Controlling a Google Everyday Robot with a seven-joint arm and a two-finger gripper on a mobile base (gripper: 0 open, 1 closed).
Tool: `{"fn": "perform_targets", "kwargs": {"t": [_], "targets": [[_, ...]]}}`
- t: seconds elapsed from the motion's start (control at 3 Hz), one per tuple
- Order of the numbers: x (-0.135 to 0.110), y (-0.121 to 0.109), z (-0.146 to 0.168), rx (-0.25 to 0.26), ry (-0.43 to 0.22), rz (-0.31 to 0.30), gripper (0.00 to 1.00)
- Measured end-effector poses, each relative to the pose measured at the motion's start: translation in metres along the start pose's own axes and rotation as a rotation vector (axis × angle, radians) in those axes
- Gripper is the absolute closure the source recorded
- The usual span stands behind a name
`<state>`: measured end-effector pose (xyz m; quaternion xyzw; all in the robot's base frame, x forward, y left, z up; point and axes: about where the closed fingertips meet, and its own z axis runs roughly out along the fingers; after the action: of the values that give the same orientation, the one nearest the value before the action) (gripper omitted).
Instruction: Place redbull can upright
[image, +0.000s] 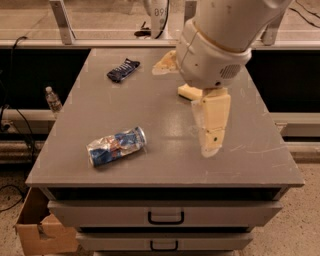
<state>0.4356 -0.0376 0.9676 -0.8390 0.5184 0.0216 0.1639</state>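
Observation:
The redbull can (116, 146) is blue and silver and lies on its side at the front left of the grey table (165, 165). Its silver-rimmed end points to the right. My gripper (184, 110) hangs over the middle right of the table, to the right of the can and well apart from it. It is open and empty. One cream finger (212, 125) points down toward the table. The other finger (162, 64) sticks out to the left behind the big white wrist.
A dark blue crumpled wrapper (123, 70) lies at the back left. A yellow sponge (188, 92) is mostly hidden behind my arm. The table has drawers in front. A cardboard box (40, 230) is on the floor to the left, and a water bottle stands farther back beside the table.

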Motion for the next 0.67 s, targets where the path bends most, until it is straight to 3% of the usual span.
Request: {"fn": "perform_targets", "kwargs": {"t": [0.33,0.67], "targets": [[-0.004,-0.003,-0.001,0.011,0.000,-0.013,0.00],[-0.020,-0.013,0.004,0.020,-0.004,-0.089,0.00]]}}
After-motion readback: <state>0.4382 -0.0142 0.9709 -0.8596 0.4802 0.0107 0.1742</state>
